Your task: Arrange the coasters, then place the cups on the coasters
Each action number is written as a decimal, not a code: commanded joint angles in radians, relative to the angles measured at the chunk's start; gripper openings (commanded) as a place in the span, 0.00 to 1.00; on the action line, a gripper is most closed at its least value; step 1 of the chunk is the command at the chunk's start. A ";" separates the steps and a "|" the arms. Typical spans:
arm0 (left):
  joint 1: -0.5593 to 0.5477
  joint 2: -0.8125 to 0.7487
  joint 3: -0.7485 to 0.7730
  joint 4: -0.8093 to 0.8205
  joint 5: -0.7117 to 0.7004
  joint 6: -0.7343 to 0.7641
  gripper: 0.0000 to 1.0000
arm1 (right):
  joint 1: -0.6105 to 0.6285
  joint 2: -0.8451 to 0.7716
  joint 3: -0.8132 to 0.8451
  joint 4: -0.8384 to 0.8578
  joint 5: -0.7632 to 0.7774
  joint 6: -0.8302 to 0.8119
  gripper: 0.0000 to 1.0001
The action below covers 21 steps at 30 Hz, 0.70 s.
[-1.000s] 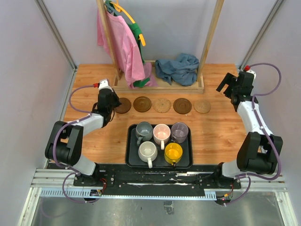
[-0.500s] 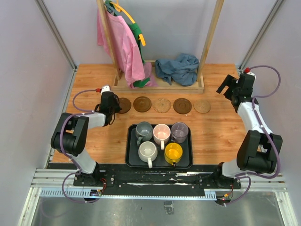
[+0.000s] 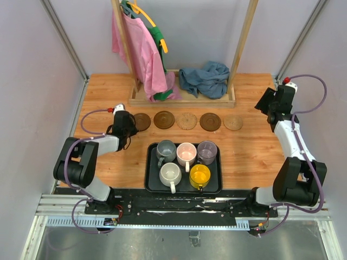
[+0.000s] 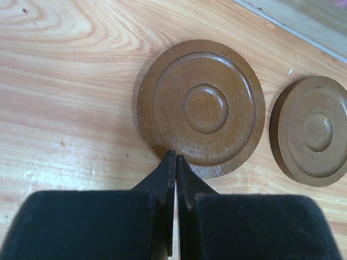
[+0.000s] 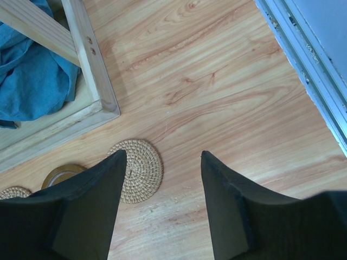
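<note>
Five coasters lie in a row across the table: dark brown (image 3: 142, 122), dark brown (image 3: 164, 119), tan woven (image 3: 187, 121), dark brown (image 3: 210, 122), tan woven (image 3: 233, 122). Five cups stand in the black tray (image 3: 149, 170): dark grey (image 3: 165, 150), pink (image 3: 186, 153), lavender (image 3: 207, 151), white (image 3: 170, 174), yellow (image 3: 200, 176). My left gripper (image 4: 175, 155) is shut, its tips at the near rim of the leftmost coaster (image 4: 203, 105), holding nothing. My right gripper (image 5: 162, 157) is open above bare wood, beside the rightmost woven coaster (image 5: 138, 169).
A wooden rack base (image 3: 181, 100) stands behind the coasters, with pink and green garments (image 3: 138, 51) hanging and a blue cloth (image 3: 205, 78) on it. The rack's corner (image 5: 100, 92) and the enclosure's right wall (image 5: 320, 59) flank the right gripper.
The right gripper's jaws have narrowed but stay apart, and its wrist has shifted slightly right. The shut left gripper has drawn back a little from the leftmost coaster.
</note>
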 commanded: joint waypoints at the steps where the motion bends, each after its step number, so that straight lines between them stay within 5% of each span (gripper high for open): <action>1: 0.006 -0.068 -0.038 -0.031 -0.017 -0.011 0.01 | 0.018 -0.018 -0.016 -0.002 -0.003 0.000 0.57; 21: 0.005 -0.112 -0.111 -0.009 0.055 -0.023 0.01 | 0.035 -0.030 -0.009 -0.028 -0.024 0.007 0.56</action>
